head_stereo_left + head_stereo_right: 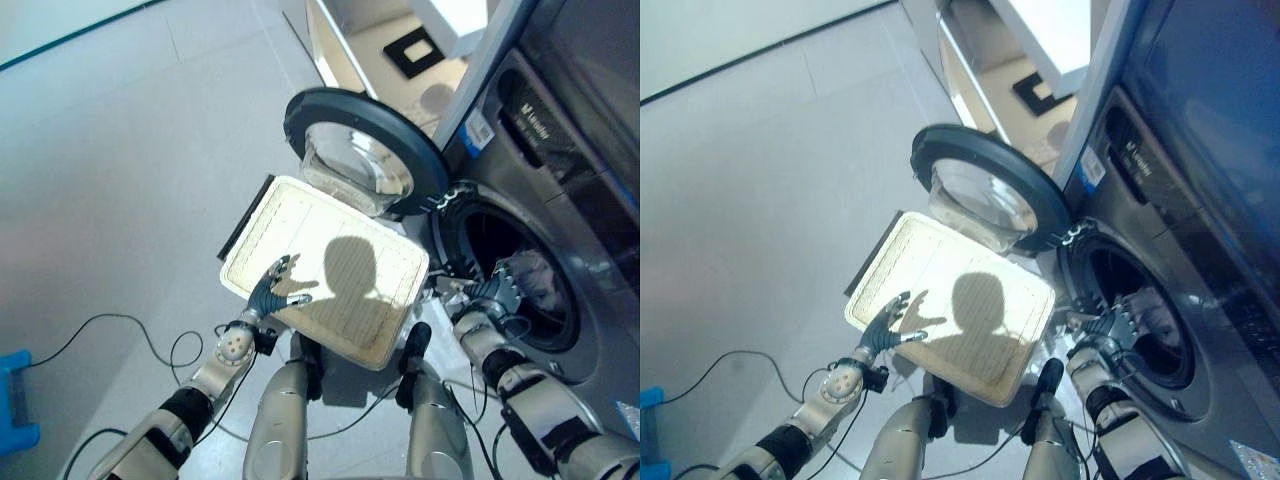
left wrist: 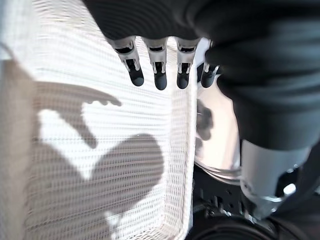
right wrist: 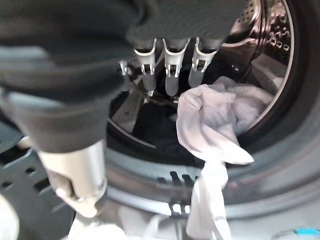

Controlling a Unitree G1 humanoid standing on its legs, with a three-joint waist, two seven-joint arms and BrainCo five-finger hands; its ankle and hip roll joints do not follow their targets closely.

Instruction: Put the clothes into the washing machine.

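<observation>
Clothes (image 3: 215, 120) in washing machine (image 1: 560, 190) drum, hanging over rim | right hand (image 3: 170, 65) open above

Left arm: reaches forward from lower left, wrist straight.
Left hand (image 1: 268, 290): fingers straight and spread, thumb apart, holding nothing.
Right arm: bent, reaching forward from lower right.
Right hand (image 1: 497, 290): fingers extended, relaxed, nothing gripped.

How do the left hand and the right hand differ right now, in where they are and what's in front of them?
The left hand hovers over the white basket, which looks empty; the right hand is at the washing machine drum opening, by the white cloth that partly hangs out over the rim. Both hands have straight, open fingers and hold nothing.
</observation>
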